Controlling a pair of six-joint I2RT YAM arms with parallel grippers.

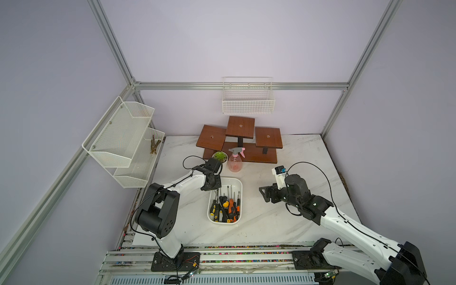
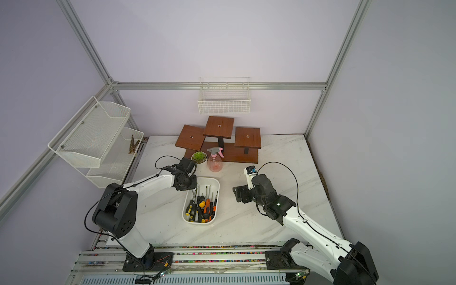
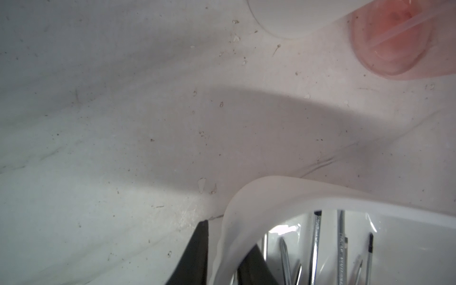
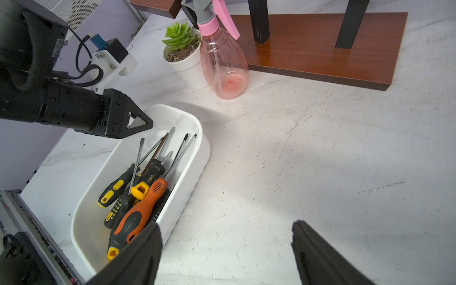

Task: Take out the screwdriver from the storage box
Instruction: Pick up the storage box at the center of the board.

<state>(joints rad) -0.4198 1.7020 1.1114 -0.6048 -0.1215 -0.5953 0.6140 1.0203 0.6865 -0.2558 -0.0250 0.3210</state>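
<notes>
The storage box (image 1: 233,181) (image 2: 214,181) is a shallow white tub in the middle of the marble table. Several screwdrivers (image 1: 227,207) (image 2: 202,208) (image 4: 138,212) with black, yellow and orange handles lie in it, their metal shafts (image 3: 316,241) pointing to the far end. My left gripper (image 1: 215,189) (image 2: 191,188) (image 3: 229,234) (image 4: 146,123) sits at the box's far left corner. One finger is inside the box and one outside, closed on the rim (image 3: 271,192). To the right of the box, my right gripper (image 1: 264,195) (image 2: 238,195) (image 4: 225,225) hangs open above bare table, holding nothing.
A pink spray bottle (image 1: 235,161) and a potted succulent (image 1: 219,156) stand just behind the box. Beyond them is a brown wooden tiered stand (image 1: 246,140). A wire basket (image 1: 248,98) hangs on the back wall and a mesh shelf (image 1: 123,140) on the left wall.
</notes>
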